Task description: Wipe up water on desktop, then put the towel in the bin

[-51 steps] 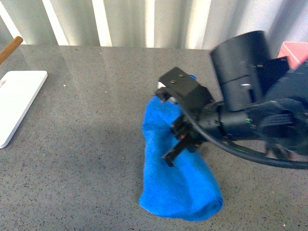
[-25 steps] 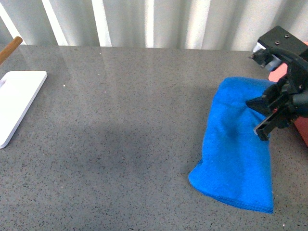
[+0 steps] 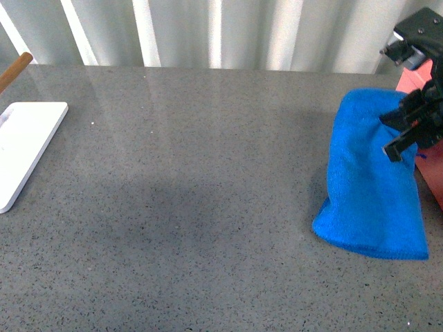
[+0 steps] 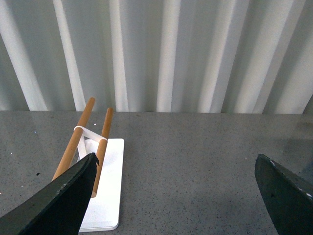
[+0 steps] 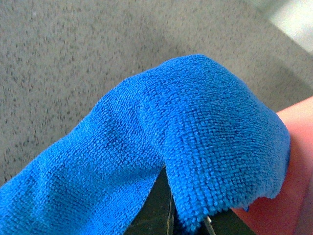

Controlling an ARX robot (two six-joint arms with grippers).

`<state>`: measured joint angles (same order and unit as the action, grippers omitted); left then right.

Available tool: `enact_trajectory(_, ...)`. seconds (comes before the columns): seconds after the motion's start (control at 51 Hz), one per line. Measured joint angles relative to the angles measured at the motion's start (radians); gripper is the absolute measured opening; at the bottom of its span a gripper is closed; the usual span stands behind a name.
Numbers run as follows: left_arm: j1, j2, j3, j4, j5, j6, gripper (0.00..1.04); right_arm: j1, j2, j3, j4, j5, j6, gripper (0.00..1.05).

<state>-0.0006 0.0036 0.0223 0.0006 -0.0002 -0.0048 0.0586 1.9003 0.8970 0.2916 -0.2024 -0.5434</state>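
Across the whole scene stretches the desktop (image 3: 194,207), dark grey and speckled, with a soft sheen. Far over on the robot's right lies the towel (image 3: 370,180), bright blue and fuzzy. Its upper end is lifted off the surface, and the rest slopes down until the lower, folded edge rests on the stone. Just beside it, at the right margin of the front view, stands the bin (image 3: 434,181), salmon pink. In the right wrist view the raised fold of the towel (image 5: 195,122) reaches the bin (image 5: 288,196) and overlaps its edge.

On the opposite side, well apart, a flat white tray (image 3: 24,149) sits on the desktop, with wooden sticks (image 4: 80,137) leaning up from it.

Up at the towel's lifted end, the right gripper (image 3: 405,131) pinches the cloth along its right edge. The fabric drapes over its dark fingers (image 5: 156,210) and hides most of them.

The left gripper (image 4: 176,161) hangs above bare desktop near the tray, its fingers (image 4: 68,200) spread wide with nothing between them.
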Motion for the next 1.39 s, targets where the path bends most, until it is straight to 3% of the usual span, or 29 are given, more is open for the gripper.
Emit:
enact_trajectory(0.294,0.0,0.0,0.0,0.0,0.0,0.0,0.98,0.037,-0.108,0.18,-0.14,0.021,0.032,0.03)
enact_trajectory(0.432,0.0,0.0,0.0,0.0,0.0,0.0,0.98,0.005,-0.2,0.28,-0.229,0.021,0.041,0.03)
enact_trajectory(0.53,0.0,0.0,0.0,0.0,0.0,0.0,0.98,-0.071,-0.248,0.348,-0.292,0.02,0.04,0.03)
enact_trajectory(0.765,0.0,0.0,0.0,0.0,0.0,0.0,0.98,-0.35,-0.18,0.552,-0.562,-0.013,0.069,0.03)
enact_trajectory(0.962,0.0,0.0,0.0,0.0,0.0,0.0,0.98,-0.472,-0.084,0.61,-0.628,-0.017,0.1,0.03)
enact_trajectory(1.099,0.0,0.0,0.0,0.0,0.0,0.0,0.98,-0.494,-0.042,0.592,-0.625,-0.03,0.123,0.03)
enact_trajectory(1.393,0.0,0.0,0.0,0.0,0.0,0.0,0.98,-0.446,-0.005,0.476,-0.58,-0.064,0.155,0.03)
